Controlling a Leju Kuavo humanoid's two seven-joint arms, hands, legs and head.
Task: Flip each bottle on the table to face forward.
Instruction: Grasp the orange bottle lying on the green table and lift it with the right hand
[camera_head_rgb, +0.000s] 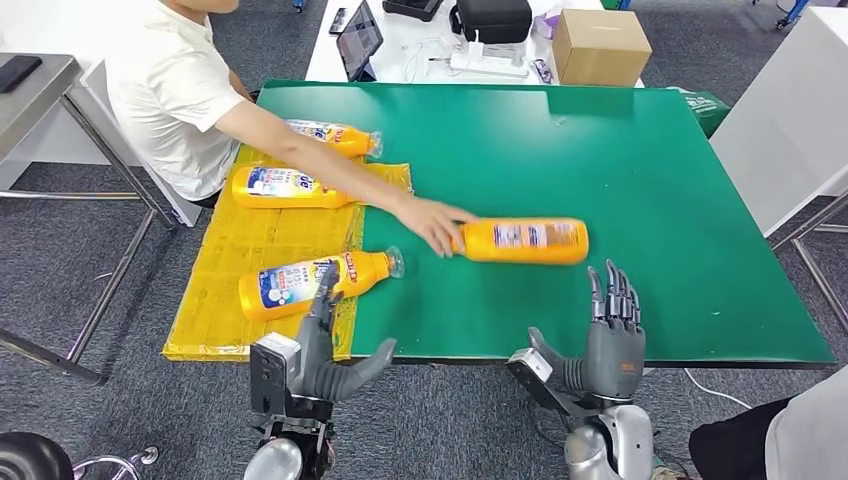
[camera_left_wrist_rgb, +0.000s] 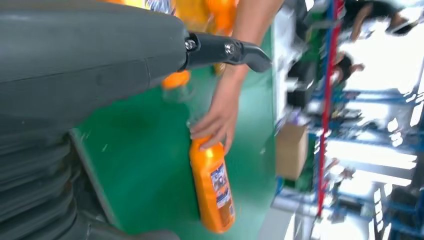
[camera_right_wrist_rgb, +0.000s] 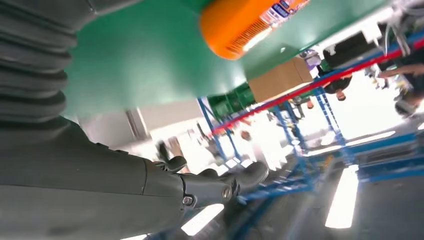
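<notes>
Orange bottle (camera_head_rgb: 524, 241) lying on side mid green table (camera_head_rgb: 620, 160), person's hand (camera_head_rgb: 432, 222) on its cap end. Three more bottles (camera_head_rgb: 315, 282) on yellow sheet (camera_head_rgb: 235, 250) (table's left side). Left hand (camera_head_rgb: 322, 355) and right hand (camera_head_rgb: 608, 340) raised at near edge, fingers spread, holding nothing.

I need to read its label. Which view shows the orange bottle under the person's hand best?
The head view: the orange bottle lies whole, label up, the person's hand at its neck. The left wrist view shows it slanted; the right wrist view catches its base.

A lab or workshop: grey carpet, blue racking (camera_right_wrist_rgb: 320, 107), worktables, a cardboard box (camera_head_rgb: 598, 45).
</notes>
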